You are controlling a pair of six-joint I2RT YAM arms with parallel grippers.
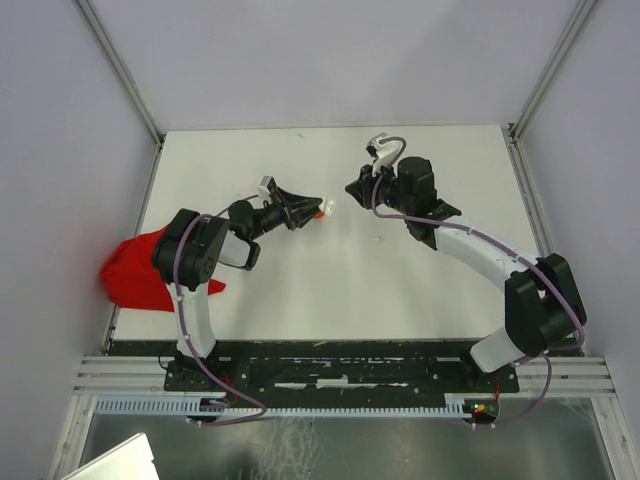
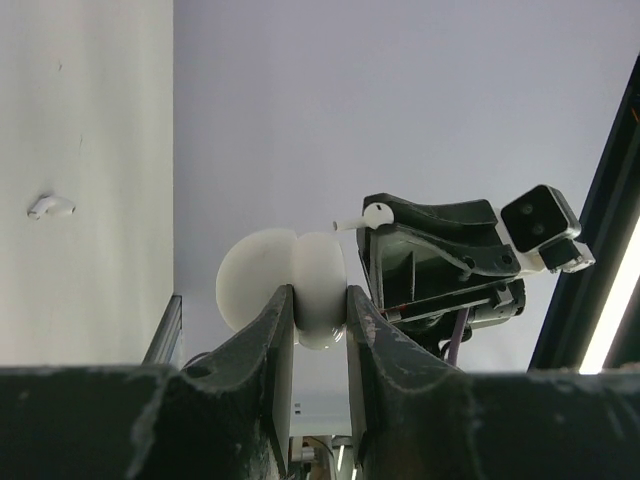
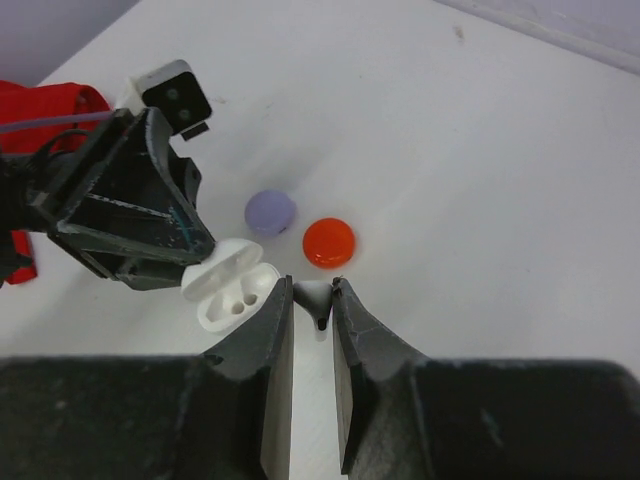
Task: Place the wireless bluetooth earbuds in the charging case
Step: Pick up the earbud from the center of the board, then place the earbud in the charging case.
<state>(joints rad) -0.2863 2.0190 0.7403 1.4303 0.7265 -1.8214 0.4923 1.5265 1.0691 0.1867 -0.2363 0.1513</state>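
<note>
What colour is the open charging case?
White; the charging case shows best in the right wrist view.

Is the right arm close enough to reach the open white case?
Probably yes: the right gripper, pinching a white earbud, hangs just beside the charging case, whose open sockets show uncovered, with nothing between.

The overhead camera looked down from 6 o'clock toward 12, far off. The wrist cameras sat close behind their own jaws, facing each other across the charging case [image 3: 232, 285], shared by all.
</note>
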